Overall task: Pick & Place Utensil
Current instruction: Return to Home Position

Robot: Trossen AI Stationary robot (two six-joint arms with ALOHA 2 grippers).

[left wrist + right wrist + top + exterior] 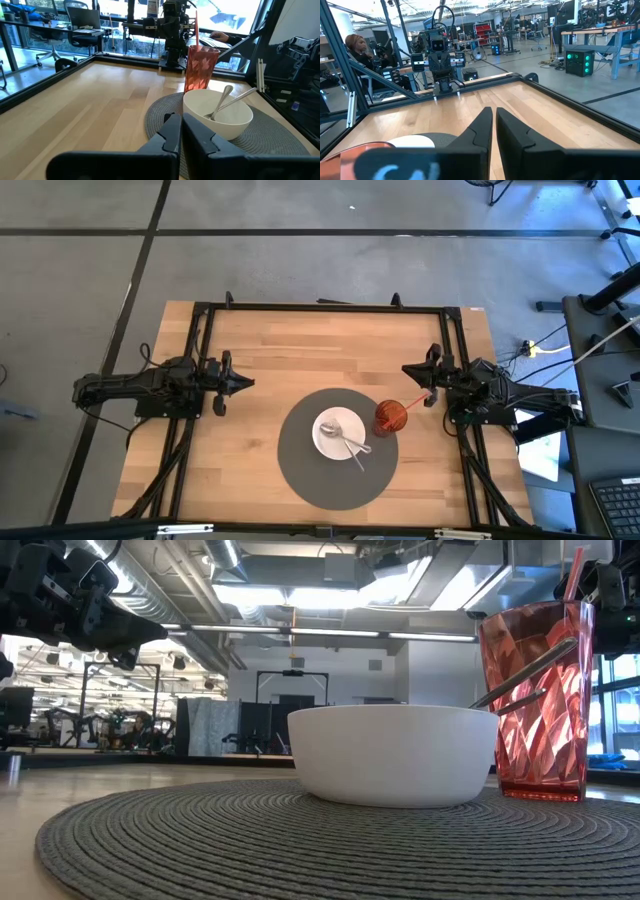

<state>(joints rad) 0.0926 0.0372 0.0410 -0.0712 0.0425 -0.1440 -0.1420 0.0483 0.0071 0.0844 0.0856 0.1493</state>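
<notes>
A white bowl (339,434) sits on a round grey woven placemat (300,470) near the table's near edge. Two metal utensils lie in the bowl, handles leaning on its rim: a spoon (220,101) and another utensil (239,97). A red faceted plastic cup (389,416) with a red straw (415,401) stands on the mat's right side. My left gripper (250,383) hovers shut at the table's left, pointing right. My right gripper (405,368) hovers shut at the table's right, beyond the cup, pointing left.
A black metal frame (320,307) runs around the wooden table top. Bare wood lies between the two grippers and toward the far edge. A person (356,46) sits beyond the table's left side, seen in the right wrist view.
</notes>
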